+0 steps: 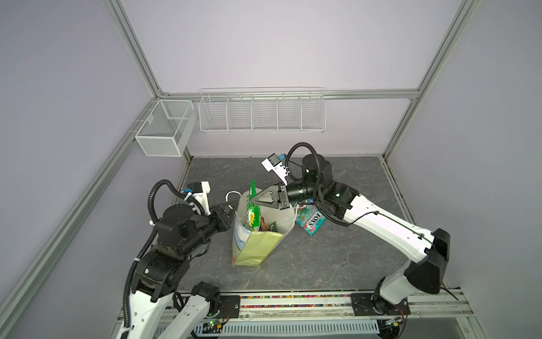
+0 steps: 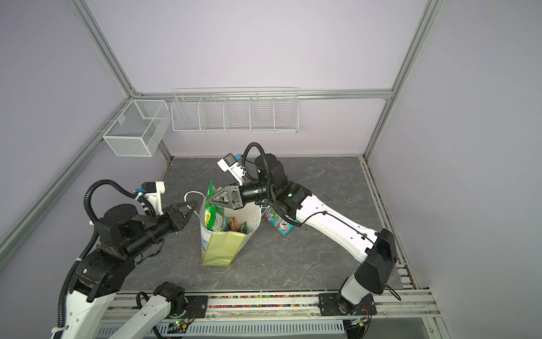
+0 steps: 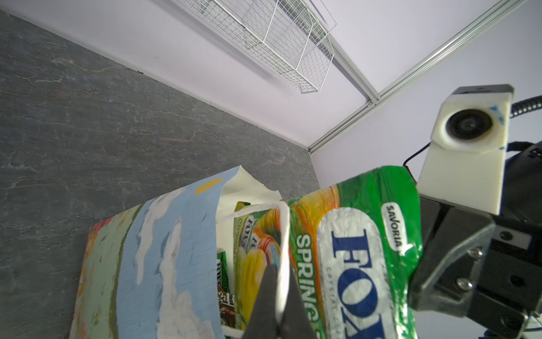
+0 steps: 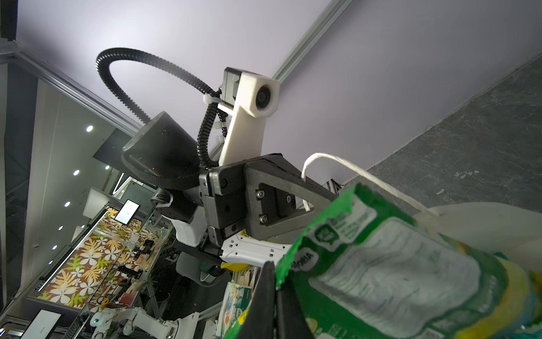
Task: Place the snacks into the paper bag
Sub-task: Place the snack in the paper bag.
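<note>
Green packet reads SAVORIA, SPRING, seemingly FOX'S; teal packet reads FOX'S.

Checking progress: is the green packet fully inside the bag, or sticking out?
Sticking out. The green packet rises above the bag rim, right gripper shut on it.

Grey stone-patterned tabletop, bounded by pale lilac walls and an aluminium frame. On the back wall hangs a long white wire rack with five compartments; just beside it, on the side rail, a white mesh basket. A slotted rail runs along the front edge.
</note>
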